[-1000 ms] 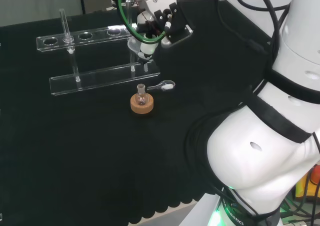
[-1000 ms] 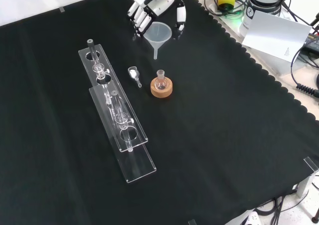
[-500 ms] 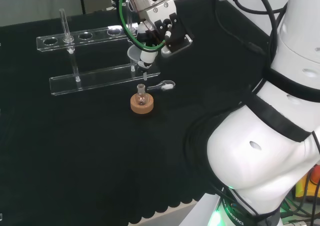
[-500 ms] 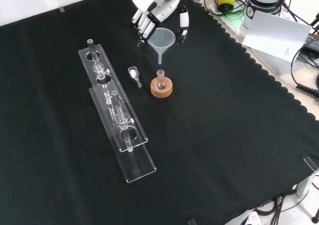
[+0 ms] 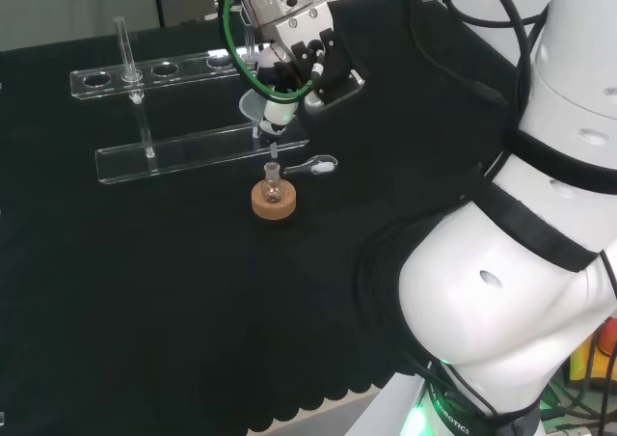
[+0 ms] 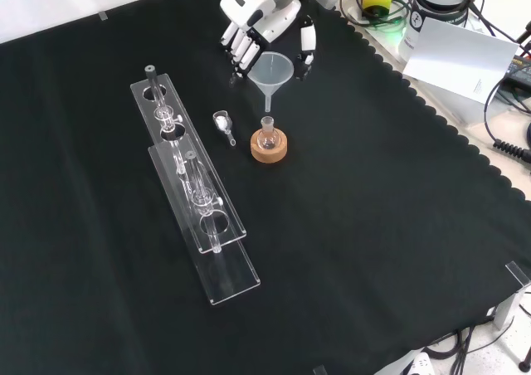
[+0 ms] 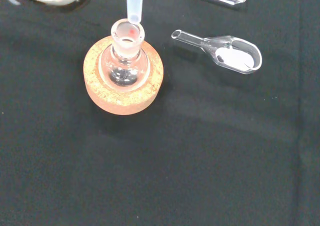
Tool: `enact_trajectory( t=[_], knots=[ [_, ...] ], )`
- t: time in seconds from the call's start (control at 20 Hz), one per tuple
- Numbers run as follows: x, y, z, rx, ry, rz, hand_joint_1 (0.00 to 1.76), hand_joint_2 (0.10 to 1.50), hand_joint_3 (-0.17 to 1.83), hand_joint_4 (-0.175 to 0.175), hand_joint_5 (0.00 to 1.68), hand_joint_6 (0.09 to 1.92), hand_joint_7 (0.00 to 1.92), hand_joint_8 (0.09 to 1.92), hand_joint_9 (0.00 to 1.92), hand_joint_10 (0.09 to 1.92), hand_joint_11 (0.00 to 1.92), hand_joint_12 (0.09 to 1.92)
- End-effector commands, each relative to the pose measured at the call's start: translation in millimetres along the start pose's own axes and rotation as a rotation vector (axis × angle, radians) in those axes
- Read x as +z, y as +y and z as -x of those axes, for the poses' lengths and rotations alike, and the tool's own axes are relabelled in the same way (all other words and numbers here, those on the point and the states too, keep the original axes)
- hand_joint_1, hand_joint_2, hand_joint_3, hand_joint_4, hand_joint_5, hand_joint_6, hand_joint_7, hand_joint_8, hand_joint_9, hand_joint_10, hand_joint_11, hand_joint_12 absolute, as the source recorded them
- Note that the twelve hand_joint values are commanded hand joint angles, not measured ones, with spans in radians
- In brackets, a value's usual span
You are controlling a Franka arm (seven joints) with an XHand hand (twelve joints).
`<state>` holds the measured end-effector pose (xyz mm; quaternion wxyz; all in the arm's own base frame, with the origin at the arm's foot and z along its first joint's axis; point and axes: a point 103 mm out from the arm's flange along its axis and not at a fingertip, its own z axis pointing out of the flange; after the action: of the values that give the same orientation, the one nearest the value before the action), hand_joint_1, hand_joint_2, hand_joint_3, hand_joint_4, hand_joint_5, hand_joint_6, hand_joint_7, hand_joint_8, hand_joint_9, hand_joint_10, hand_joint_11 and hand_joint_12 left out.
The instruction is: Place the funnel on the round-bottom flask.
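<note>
I hold the clear plastic funnel [image 6: 271, 66] in my black and white hand [image 6: 264, 17], my fingers [image 6: 241, 45] curled down on one side of its wide rim and my thumb [image 6: 308, 40] on the other, so it hangs upright in the air with its stem pointing down. In the front view it sits just above the small round-bottom glass flask [image 6: 267, 133], and the stem tip stands right over the flask's open neck. From my wrist the end of the stem [image 7: 134, 3] lies at the edge of the neck's mouth; I cannot tell whether it touches the glass or has gone in. The flask rests upright in its round cork ring stand [image 6: 270, 148] on the black cloth of the bench [image 6: 398, 192].

Just beside the stand, to its left in the front view, lies a small clear glass scoop [image 6: 222, 124] with something white in its bowl. Farther left in that view stands a long clear plastic test-tube rack [image 6: 196, 195], with a tall thin tube [image 5: 123, 48] upright in it near its far left end in the head view.
</note>
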<state>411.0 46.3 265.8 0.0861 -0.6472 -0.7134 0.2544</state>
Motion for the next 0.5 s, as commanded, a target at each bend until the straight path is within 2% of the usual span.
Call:
enact_trajectory(
  t=[0.05,0.5],
  knots=[
    [2.2,6.4,-9.0,-0.014,0.002,-0.017,0.76,0.73,0.61,-0.049,0.48,0.09,0.38,0.72,0.52,0.62,0.26,1.35],
    [3.7,10.0,-13.9,-0.018,0.001,-0.026,0.76,0.73,0.61,-0.049,0.49,0.09,0.38,0.72,0.52,0.62,0.26,1.35]
  ],
)
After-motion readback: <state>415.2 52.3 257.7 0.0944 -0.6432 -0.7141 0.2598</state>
